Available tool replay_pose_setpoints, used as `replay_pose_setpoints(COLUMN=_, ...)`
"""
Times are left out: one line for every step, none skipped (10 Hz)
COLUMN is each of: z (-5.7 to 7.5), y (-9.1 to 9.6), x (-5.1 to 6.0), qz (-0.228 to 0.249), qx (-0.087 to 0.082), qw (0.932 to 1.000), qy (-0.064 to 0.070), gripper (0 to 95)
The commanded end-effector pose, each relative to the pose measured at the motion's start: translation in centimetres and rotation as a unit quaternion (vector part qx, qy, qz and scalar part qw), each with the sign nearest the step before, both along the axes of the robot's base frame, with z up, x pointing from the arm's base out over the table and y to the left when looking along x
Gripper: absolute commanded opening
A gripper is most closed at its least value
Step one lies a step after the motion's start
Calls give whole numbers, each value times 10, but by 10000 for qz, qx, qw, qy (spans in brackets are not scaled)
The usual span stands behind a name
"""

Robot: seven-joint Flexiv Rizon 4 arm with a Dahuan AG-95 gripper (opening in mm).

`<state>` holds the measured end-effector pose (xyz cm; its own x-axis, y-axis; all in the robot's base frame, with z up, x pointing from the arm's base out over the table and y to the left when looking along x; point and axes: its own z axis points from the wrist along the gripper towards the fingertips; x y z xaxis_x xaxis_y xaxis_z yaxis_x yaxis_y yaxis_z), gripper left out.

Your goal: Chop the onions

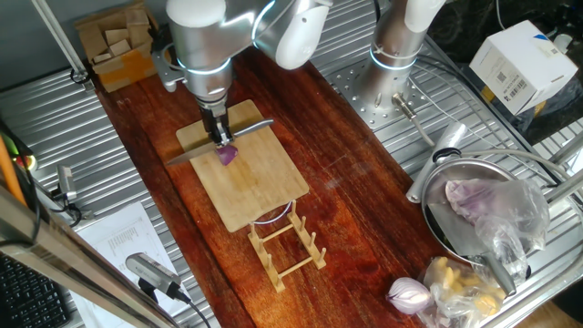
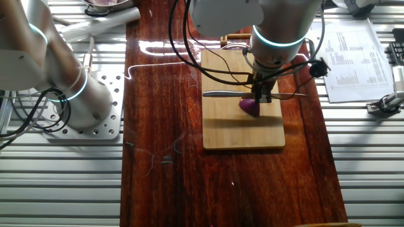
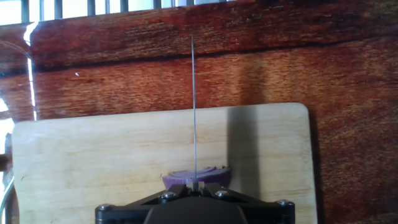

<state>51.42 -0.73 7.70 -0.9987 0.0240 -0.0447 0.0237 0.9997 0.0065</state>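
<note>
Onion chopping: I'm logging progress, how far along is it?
Done: the onion wedge lies on the cutting board, and the gripper is shut on the knife. In hand: the blade sits right over the wedge. Left: the wedge looks whole, no slivers show, so the chopping remains.

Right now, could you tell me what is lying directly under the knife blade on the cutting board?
An onion wedge sits under the knife, resting on the cutting board. The gripper holds the knife. The hand view shows only the wedge's far edge; whether the blade touches it cannot be seen.
</note>
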Motion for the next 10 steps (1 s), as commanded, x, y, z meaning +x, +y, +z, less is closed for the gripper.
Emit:
replay_pose_setpoints(z=0, y=0, x=-1, qz=-4, qx=-6, qw=10000, qy=9, gripper=0)
replay_pose_setpoints(z=-1, y=0, x=-1, qz=5, qx=-7, qw=10000, qy=6, gripper=0)
replay_pose_setpoints(z=-1, y=0, x=-1, qz=2, qx=-7, qw=10000, qy=10, gripper=0)
replay_pose_setpoints(z=-2, y=0, x=-1, qz=1, qx=-6, qw=10000, qy=9, gripper=0)
replay_pose_setpoints(z=-2, y=0, x=-1, qz=-1, qx=-7, qw=10000, qy=8, gripper=0)
replay_pose_setpoints(z=-4, y=-1, x=-1, qz=1, qx=-15, qw=10000, qy=8, gripper=0)
replay_pose_setpoints(z=-6, y=-1, x=0, qz=12, qx=-11, qw=10000, qy=2, gripper=0)
replay_pose_setpoints(z=-6, y=-1, x=0, qz=16, qx=-9, qw=10000, qy=7, gripper=0)
replay_pose_setpoints(z=-6, y=-1, x=0, qz=17, qx=-10, qw=10000, qy=8, gripper=0)
replay_pose_setpoints(z=-7, y=-1, x=0, qz=22, qx=-11, qw=10000, qy=5, gripper=0)
